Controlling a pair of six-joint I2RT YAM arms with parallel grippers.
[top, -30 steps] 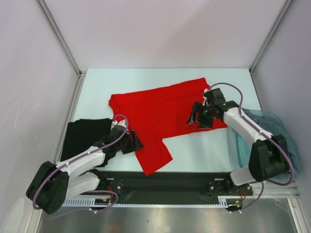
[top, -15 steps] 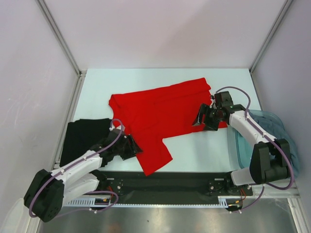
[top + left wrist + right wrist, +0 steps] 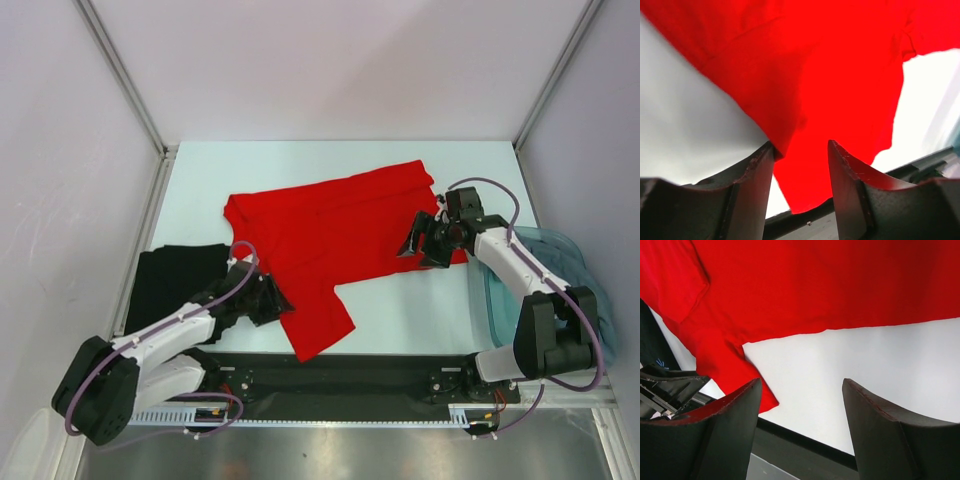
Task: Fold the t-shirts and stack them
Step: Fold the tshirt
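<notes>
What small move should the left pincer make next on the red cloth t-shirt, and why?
Probably close the left pincer on the bright red cloth t-shirt. Its jaws stand apart at the shirt's near-left edge, with red cloth lying between them, so a grip seems ready. The right pincer is open near the shirt's right edge, holding nothing.

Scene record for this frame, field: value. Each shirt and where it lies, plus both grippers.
red t-shirt: spread out mid-table
black t-shirt: compact, at the table's left edge
teal-grey shirts: heaped at the right edge
left gripper: fingers apart, straddling the red t-shirt's near-left edge
right gripper: fingers apart at the red t-shirt's near-right edge, nothing held
stack: started, with the black t-shirt
</notes>
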